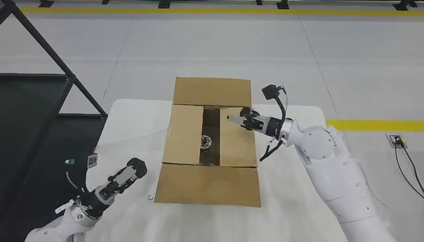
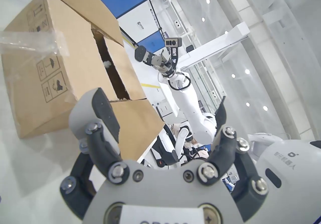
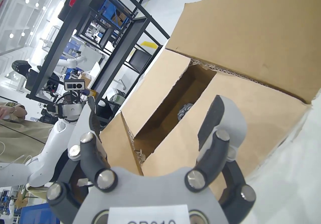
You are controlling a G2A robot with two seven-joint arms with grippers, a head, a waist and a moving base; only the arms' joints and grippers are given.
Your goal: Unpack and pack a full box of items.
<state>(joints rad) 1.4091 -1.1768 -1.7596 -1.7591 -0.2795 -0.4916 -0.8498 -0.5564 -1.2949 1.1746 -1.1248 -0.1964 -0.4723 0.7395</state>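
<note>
The left gripper [image 1: 136,169] is out over the white table cover [image 1: 129,129], its jaws spread with nothing between them. The cardboard box [image 1: 209,139] stands ahead of it and a little to one side, near but apart. The box is plain brown corrugated board, matte and dry. It looks stiff across the panels but weak at the creases, with torn, fuzzy edges where the flaps meet. A strip of clear tape [image 2: 30,43] hangs loose off its side wall, slick and crinkled. The two long outer flaps are folded outward, and the two inner flaps [image 1: 184,134] leave a dark slot between them. Down in the slot lies a round ridged item [image 3: 184,109], probably light. The right gripper [image 1: 233,117] hovers over the inner flap nearest it, parted and empty, tips toward the slot. That flap's free edge is likely the best hold, being thin and easy to pinch and hinge up.
</note>
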